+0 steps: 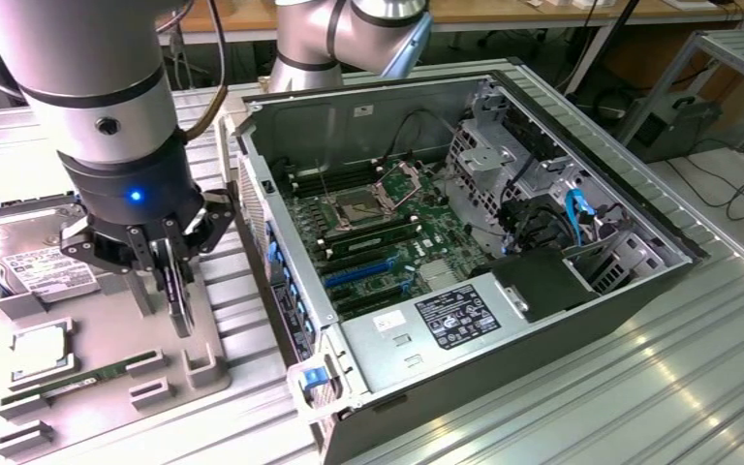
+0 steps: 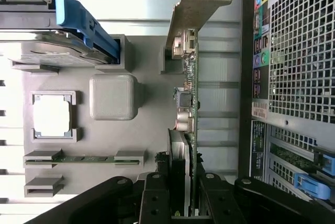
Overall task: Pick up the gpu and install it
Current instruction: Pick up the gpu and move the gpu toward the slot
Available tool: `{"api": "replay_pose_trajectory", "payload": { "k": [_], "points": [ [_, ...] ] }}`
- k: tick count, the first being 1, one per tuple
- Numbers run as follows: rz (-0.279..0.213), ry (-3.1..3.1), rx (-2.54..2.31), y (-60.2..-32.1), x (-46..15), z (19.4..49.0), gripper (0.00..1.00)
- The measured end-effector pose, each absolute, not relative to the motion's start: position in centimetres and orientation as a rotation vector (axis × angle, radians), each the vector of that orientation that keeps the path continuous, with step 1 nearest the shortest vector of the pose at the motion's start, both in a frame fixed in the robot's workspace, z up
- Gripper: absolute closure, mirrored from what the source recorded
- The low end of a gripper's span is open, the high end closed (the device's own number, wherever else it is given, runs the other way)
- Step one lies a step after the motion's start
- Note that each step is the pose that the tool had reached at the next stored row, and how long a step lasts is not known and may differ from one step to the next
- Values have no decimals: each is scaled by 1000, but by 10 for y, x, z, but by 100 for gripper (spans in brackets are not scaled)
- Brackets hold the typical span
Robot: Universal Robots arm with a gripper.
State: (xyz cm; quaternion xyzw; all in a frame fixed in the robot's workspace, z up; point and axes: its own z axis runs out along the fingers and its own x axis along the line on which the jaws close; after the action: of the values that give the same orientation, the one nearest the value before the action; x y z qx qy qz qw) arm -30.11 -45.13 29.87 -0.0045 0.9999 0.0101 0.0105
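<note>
Hard drive [image 1: 23, 257] lies at the exterior view's far left, at the back of a grey parts tray [image 1: 108, 325] on the ribbed metal desk [image 1: 657, 378]. Nearer the camera on that tray I see a processor [image 1: 43, 347] in its square nest and a green memory stick [image 1: 81, 380] standing on edge in its holder.

Just to the exterior view's right of these, the arm [image 1: 101, 97] comes straight down over the tray. Its claw [image 1: 171, 276] is closed partway, clamped on the gpu [image 1: 181, 308], which stands on edge. In the wrist view the black fingers [image 2: 157, 198] press the card from both faces, and the pale metal bracket [image 2: 196, 4] sticks out at the end away from the grip. The card's lower edge is above the tray's grey posts. It hangs free.

Right of the tray, close beside it, the computer case [image 1: 346, 126] lies open on its side. Its green motherboard [image 1: 372, 237] is exposed and the power supply [image 1: 456, 325] sits at its near end. The gpu is outside the case.
</note>
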Motion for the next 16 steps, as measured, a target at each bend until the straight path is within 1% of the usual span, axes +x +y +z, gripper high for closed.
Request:
{"api": "replay_pose_trajectory", "payload": {
  "k": [16],
  "points": [
    [32,3120,-14,-451,-301,330,73]
  ]
}}
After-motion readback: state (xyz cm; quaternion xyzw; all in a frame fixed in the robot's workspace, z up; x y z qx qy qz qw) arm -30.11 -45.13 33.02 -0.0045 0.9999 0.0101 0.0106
